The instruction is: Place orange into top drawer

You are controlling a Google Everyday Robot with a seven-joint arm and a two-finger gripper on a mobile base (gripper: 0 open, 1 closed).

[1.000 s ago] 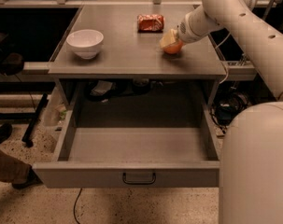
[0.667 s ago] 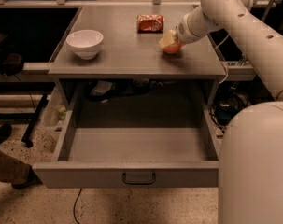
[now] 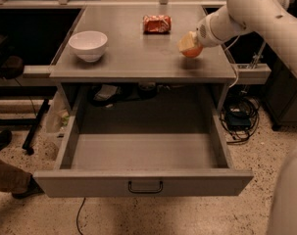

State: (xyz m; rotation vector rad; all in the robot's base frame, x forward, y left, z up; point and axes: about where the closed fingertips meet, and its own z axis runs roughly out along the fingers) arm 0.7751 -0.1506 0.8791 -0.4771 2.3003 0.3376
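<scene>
The orange point(image 3: 191, 51) is a small round fruit at the right side of the grey table top point(image 3: 133, 53). My gripper point(image 3: 188, 44) comes in from the right on the white arm and is shut on the orange from above, with only the fruit's lower part showing. A shadow lies on the table right under it. The top drawer point(image 3: 143, 153) is pulled fully open below the table's front edge, and a few dark and white things lie at its back. Its front panel carries a small dark handle point(image 3: 145, 187).
A white bowl point(image 3: 88, 44) stands at the table's left. An orange-red foil snack packet point(image 3: 156, 23) lies at the back centre. Cables point(image 3: 238, 119) lie on the floor at the right. A person's leg and shoe point(image 3: 13, 182) are at the lower left.
The gripper and the orange have shifted a little to the right over the table top. The drawer, bowl and packet have not moved.
</scene>
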